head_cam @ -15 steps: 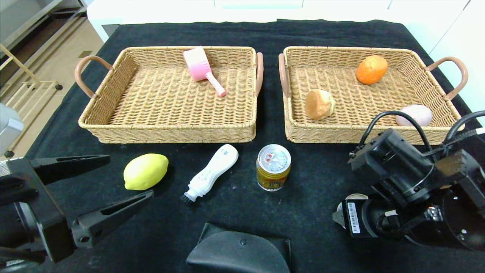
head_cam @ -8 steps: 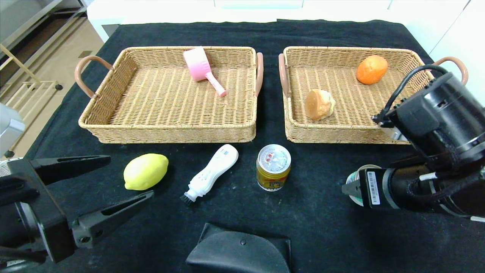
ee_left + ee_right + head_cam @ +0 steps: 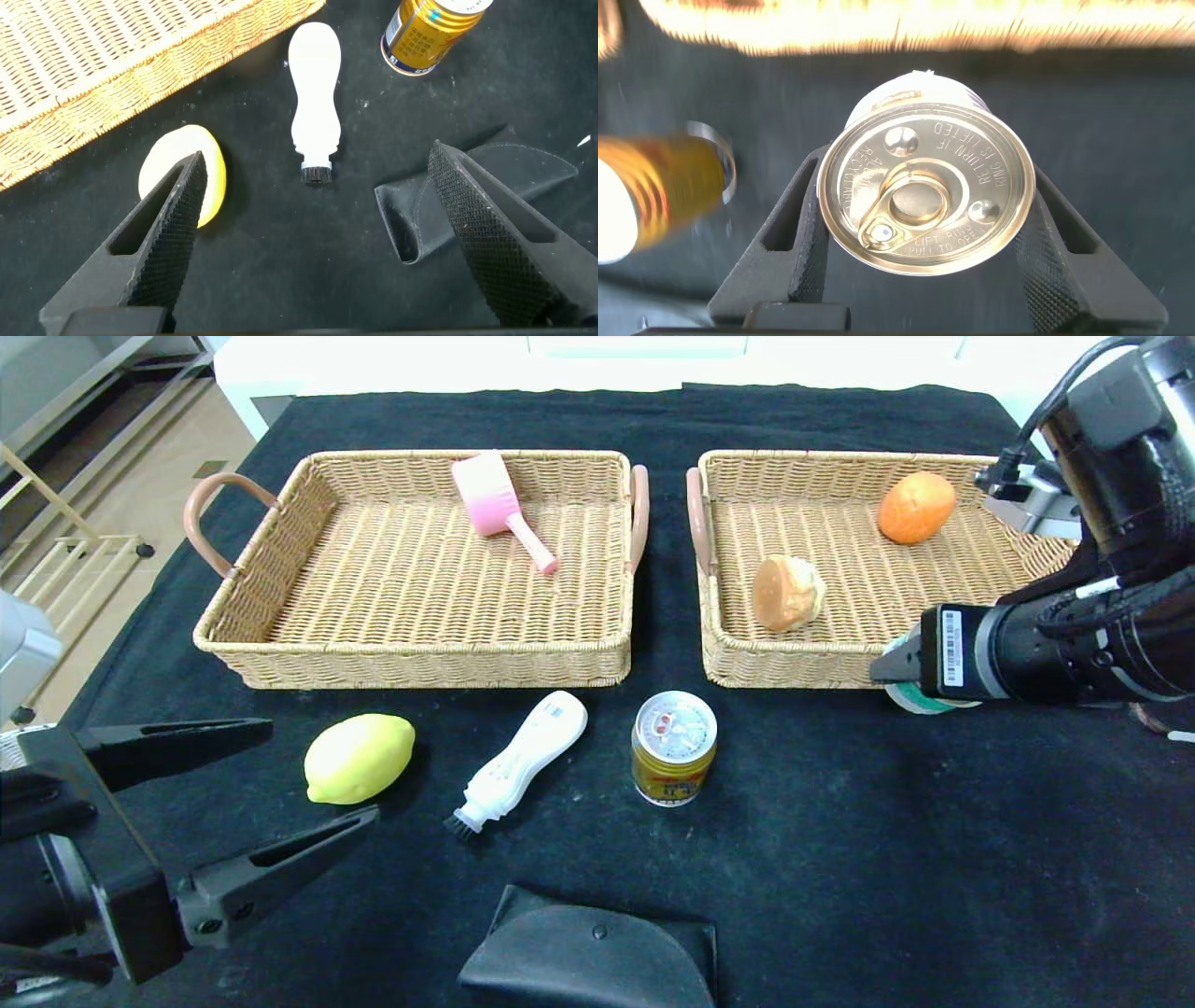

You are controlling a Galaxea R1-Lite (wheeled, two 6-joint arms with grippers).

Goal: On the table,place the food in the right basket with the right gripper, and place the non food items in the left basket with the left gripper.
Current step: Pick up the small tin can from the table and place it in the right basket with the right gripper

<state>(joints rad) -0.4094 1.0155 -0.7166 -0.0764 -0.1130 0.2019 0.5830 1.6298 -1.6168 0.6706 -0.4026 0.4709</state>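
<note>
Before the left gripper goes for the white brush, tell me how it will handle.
The white brush looks like rigid plastic, so it should not flex. Its smooth, waisted body may slip between fingers. Lying flat on the table, it seems likelier to pivot than roll if nudged.

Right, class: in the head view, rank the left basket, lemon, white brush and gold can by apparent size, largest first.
1. left basket
2. white brush
3. lemon and gold can: they look too alike in size to rank.
</note>
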